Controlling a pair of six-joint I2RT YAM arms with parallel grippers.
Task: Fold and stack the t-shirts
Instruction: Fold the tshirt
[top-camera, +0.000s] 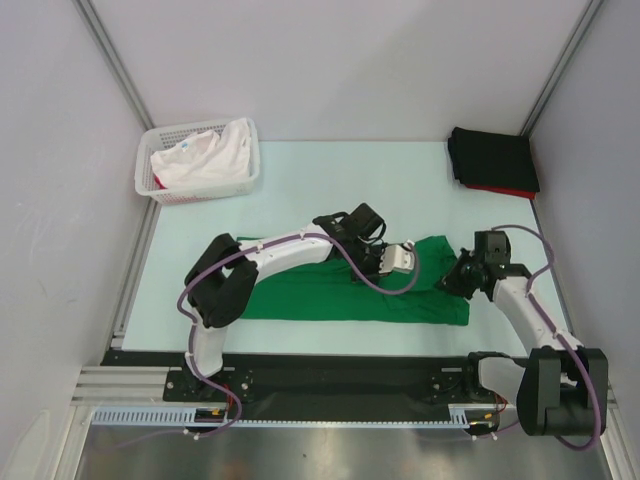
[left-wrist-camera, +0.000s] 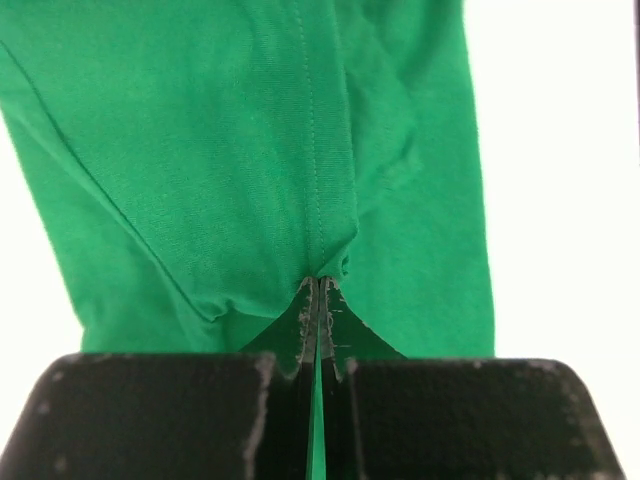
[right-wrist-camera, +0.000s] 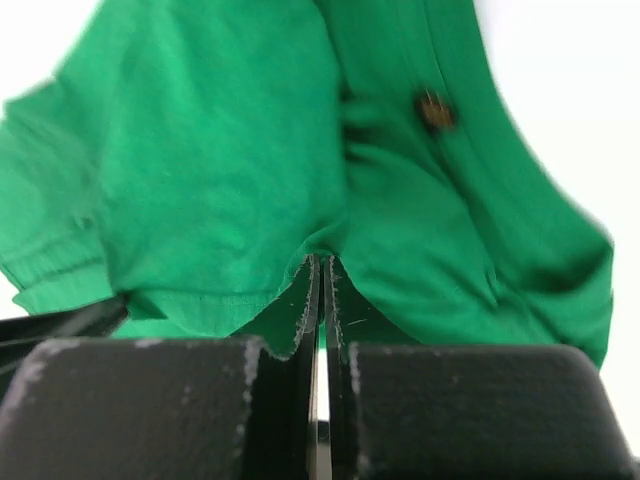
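Counter (top-camera: 330, 190), count of items: four t-shirts, one basket, two end effectors in use.

- Green t-shirt (top-camera: 350, 290): one. It lies as a long band across the near middle of the counter, between my two arms.
- Left end effector (left-wrist-camera: 318, 285): jaws closed tight, pinching a fold of the green cloth beside a stitched seam, toward the band's right half.
- Right end effector (right-wrist-camera: 322, 262): jaws closed, pinching the green cloth at the band's right end; a small brown mark shows on the fabric beyond.
- Black t-shirt (top-camera: 492, 160): one, folded, at the far right corner.
- Red t-shirt (top-camera: 497, 190): one, under the black, only its near edge showing.
- White t-shirt (top-camera: 205, 155): one, bundled in the white mesh basket (top-camera: 150, 187) at the far left corner. What lies under it I cannot tell.
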